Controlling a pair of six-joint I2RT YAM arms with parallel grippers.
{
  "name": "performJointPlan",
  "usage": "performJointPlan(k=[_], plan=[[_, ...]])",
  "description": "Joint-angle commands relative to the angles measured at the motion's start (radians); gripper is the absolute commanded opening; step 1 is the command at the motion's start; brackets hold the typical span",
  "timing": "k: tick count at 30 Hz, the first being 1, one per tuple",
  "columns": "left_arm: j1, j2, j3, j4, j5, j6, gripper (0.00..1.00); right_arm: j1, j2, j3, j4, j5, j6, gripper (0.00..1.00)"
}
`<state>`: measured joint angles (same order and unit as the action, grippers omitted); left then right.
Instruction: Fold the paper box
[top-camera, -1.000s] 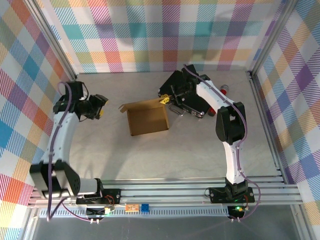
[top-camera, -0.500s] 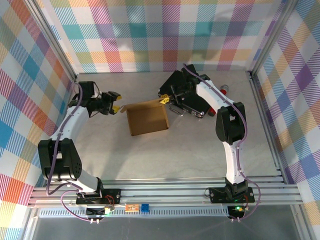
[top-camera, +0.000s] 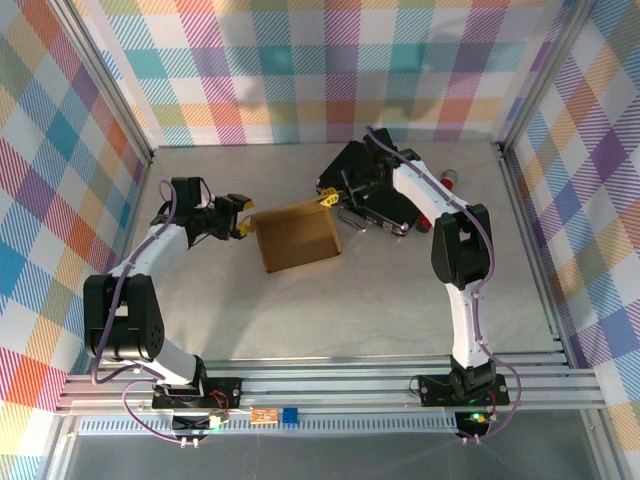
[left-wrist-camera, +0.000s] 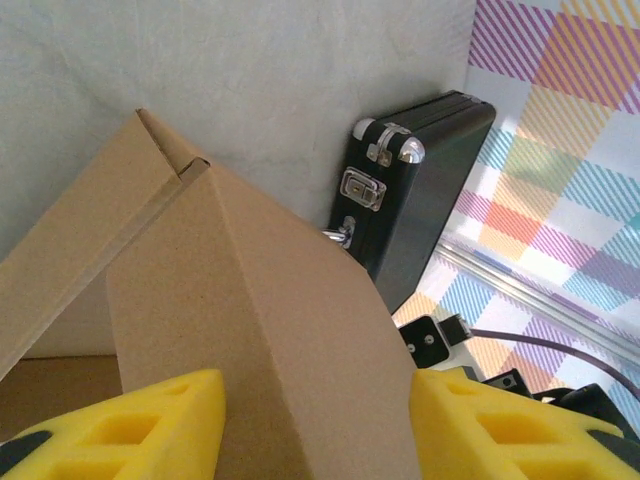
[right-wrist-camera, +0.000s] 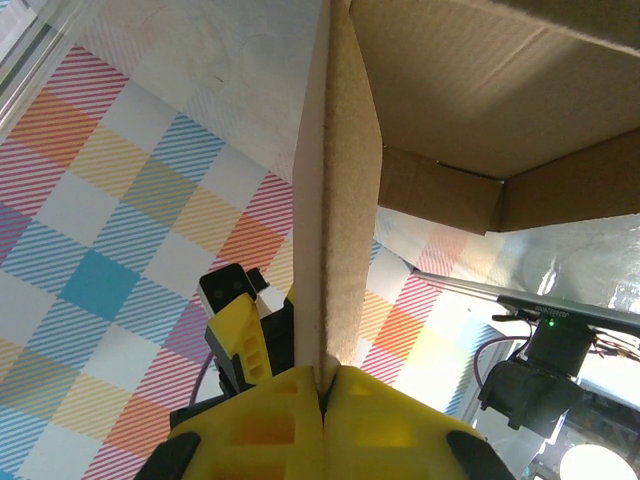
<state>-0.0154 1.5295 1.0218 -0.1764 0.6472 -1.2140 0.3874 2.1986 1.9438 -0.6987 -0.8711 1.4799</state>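
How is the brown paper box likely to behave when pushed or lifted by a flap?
Probably light: the right gripper pinches the paper box by one thin flap edge. Likely floppy at its creases, since panels stand at different angles. Pushed, it would probably slide on the smooth table, not roll.

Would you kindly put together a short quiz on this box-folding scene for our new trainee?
1. True or false: the right end effector is shut on a panel of the paper box.
2. What stands just beyond the box? A) a black case B) a red bowl C) a blue towel
3. Fill in: cardboard sits between the parted jaws of the ____ end effector.

Key
1. True
2. A
3. Left: the left end effector
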Motion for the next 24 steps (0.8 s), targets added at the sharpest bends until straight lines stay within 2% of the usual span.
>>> performJointPlan(k=[1,8,11,14,24], plan=[[-0.021,-0.002,-0.004,0.111,0.029,-0.077,0.51,0.014,0.018,-0.012,0.021,-0.029,-0.006,0.0],[-0.051,0.021,-0.006,0.159,0.024,-0.113,0.49,0.021,0.018,-0.026,0.039,-0.035,-0.003,0.0],[-0.051,0.029,-0.009,0.157,0.022,-0.104,0.41,0.021,0.018,-0.029,0.042,-0.038,-0.005,0.0],[-0.051,0.039,0.004,0.107,0.019,-0.054,0.31,0.021,0.018,-0.034,0.052,-0.036,-0.025,0.0],[-0.051,0.047,-0.027,0.024,0.003,0.159,0.28,0.022,0.019,-0.079,0.077,-0.013,-0.292,0.0]])
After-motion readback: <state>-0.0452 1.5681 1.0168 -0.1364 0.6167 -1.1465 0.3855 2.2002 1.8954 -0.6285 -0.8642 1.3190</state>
